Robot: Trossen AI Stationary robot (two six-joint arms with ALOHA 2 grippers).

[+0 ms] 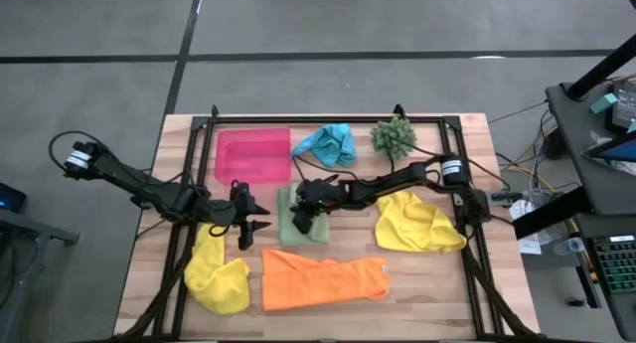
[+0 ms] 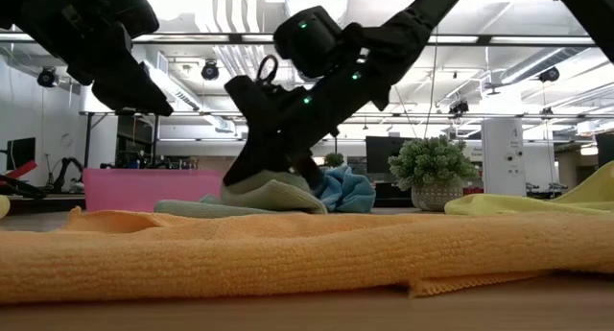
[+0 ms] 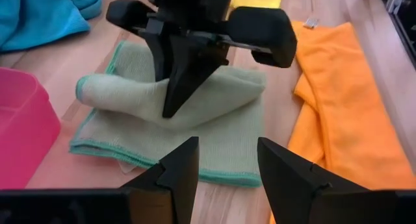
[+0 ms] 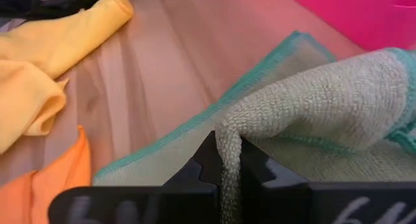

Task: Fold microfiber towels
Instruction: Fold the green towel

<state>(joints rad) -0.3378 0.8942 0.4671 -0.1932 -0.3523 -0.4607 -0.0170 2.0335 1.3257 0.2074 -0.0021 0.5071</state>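
A light green towel [image 1: 306,227] lies at the table's middle, its lower layer flat on the wood and its upper layer [image 3: 214,97] drawn up over it. My right gripper [image 1: 298,220] is shut on that raised cloth [image 4: 312,107]. My left gripper [image 3: 224,169] hovers just left of the towel, open with nothing between its fingers, and points at it. An orange towel [image 1: 323,280] lies spread along the near edge. One yellow towel [image 1: 217,275] sits crumpled at near left and another [image 1: 417,224] at right. A turquoise towel [image 1: 328,144] is bunched at the back. My right gripper pinches a raised ridge of the green towel's upper layer [image 4: 228,146] between its two fingers; one layer or several, I cannot tell. The fingers [image 3: 174,87] slant down from the table's right. The held cloth arches up off the lower layer [image 3: 162,152], which stays flat on the table.
A flat pink tray [image 1: 253,154] stands at the back left, close to the green towel. A spiky green plant ball [image 1: 393,136] sits at the back right. A black frame rail [image 1: 328,119] runs around the table. Bare wood shows between the green and orange towels.
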